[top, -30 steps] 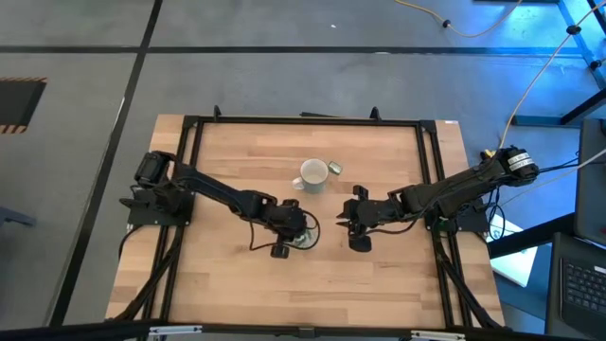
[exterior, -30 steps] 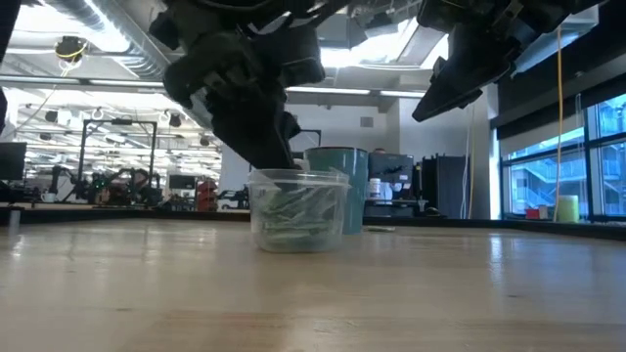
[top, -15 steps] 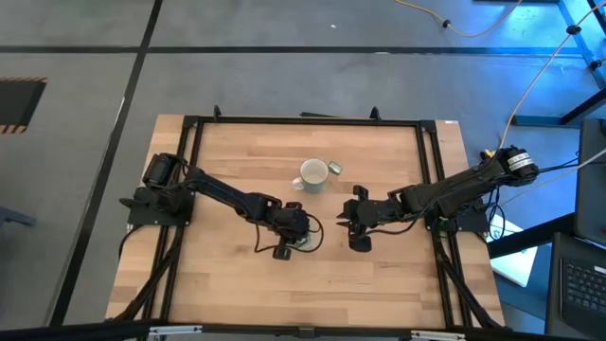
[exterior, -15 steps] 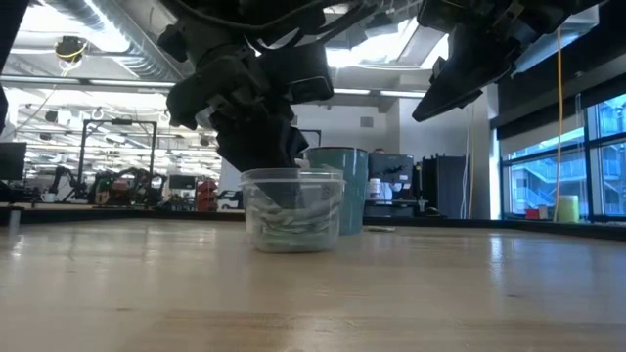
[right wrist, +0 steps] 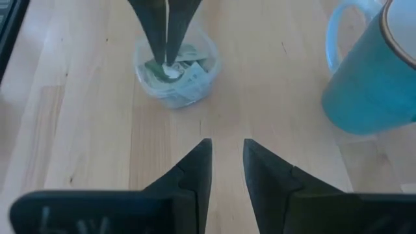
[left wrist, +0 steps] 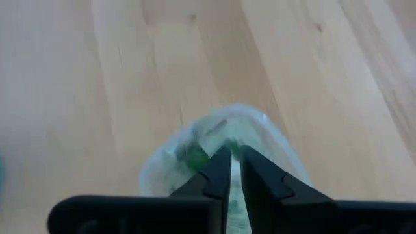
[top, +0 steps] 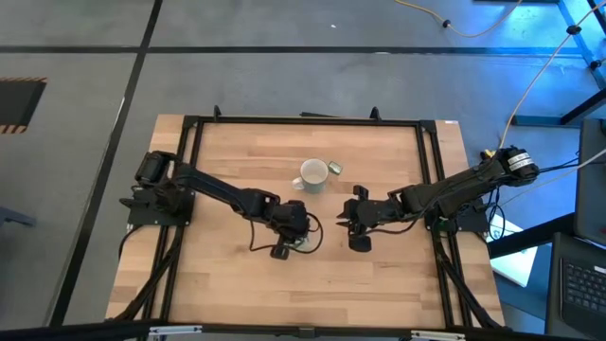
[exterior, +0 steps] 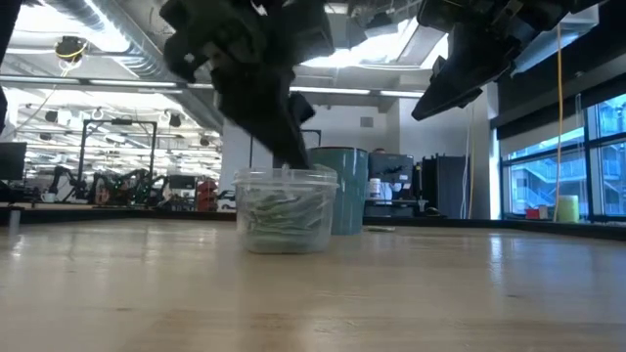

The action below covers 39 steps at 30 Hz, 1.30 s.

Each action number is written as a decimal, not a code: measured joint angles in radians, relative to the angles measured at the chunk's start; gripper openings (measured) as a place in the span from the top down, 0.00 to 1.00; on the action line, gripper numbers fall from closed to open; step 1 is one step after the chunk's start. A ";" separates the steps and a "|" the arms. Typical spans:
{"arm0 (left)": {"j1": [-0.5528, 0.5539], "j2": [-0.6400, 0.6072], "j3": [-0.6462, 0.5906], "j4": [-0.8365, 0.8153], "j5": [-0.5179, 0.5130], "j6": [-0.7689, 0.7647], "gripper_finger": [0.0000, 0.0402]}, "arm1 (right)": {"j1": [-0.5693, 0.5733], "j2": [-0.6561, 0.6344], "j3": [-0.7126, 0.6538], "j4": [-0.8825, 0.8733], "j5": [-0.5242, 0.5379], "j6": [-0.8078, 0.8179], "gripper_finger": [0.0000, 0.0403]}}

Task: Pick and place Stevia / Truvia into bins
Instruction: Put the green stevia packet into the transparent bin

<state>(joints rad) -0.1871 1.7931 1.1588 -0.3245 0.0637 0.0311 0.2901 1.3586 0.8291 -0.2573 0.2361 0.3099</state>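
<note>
Left gripper [right wrist: 167,55] has its fingers pinched almost together, tips just inside the clear cup [exterior: 286,208], right above the packets [right wrist: 175,73] piled in it. I cannot tell if it holds one. I think I should lift straight up so I don't bump the rim. Right gripper [right wrist: 226,159] waits nearby, slightly spread.

Clear round plastic cup [exterior: 287,209] stands upright on the table, just in front of the teal mug [exterior: 339,189], slightly to one side. Inside: a heap of small flat sachets [right wrist: 174,71], green & white, lying jumbled, approx half full; exact count hard to tell.
</note>
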 joint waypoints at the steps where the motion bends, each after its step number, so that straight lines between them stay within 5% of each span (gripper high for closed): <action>1: -0.001 -0.012 0.000 0.005 -0.005 0.015 0.92 | 0.000 0.000 0.000 0.000 0.000 0.001 0.77; 12: -0.006 -0.331 -0.174 0.086 -0.092 0.021 0.88 | 0.000 0.000 0.000 0.008 0.004 -0.027 0.77; 17: -0.006 -0.506 -0.394 0.311 -0.099 -0.018 0.88 | -0.033 0.000 0.000 0.006 0.143 0.005 0.77; 23: -0.006 -0.666 -0.656 0.633 -0.108 -0.033 0.88 | -0.131 0.018 0.000 0.003 0.154 -0.002 0.77; 29: -0.006 -0.744 -0.804 0.810 -0.183 -0.029 0.88 | -0.286 0.094 -0.001 -0.001 0.155 -0.001 0.77; 39: -0.008 -0.758 -0.827 0.821 -0.202 -0.036 0.88 | -0.500 0.239 -0.001 0.012 0.051 -0.033 0.77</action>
<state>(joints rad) -0.1955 1.0351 0.3317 0.4967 -0.1383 -0.0051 -0.2095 1.5975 0.8284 -0.2449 0.2870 0.2774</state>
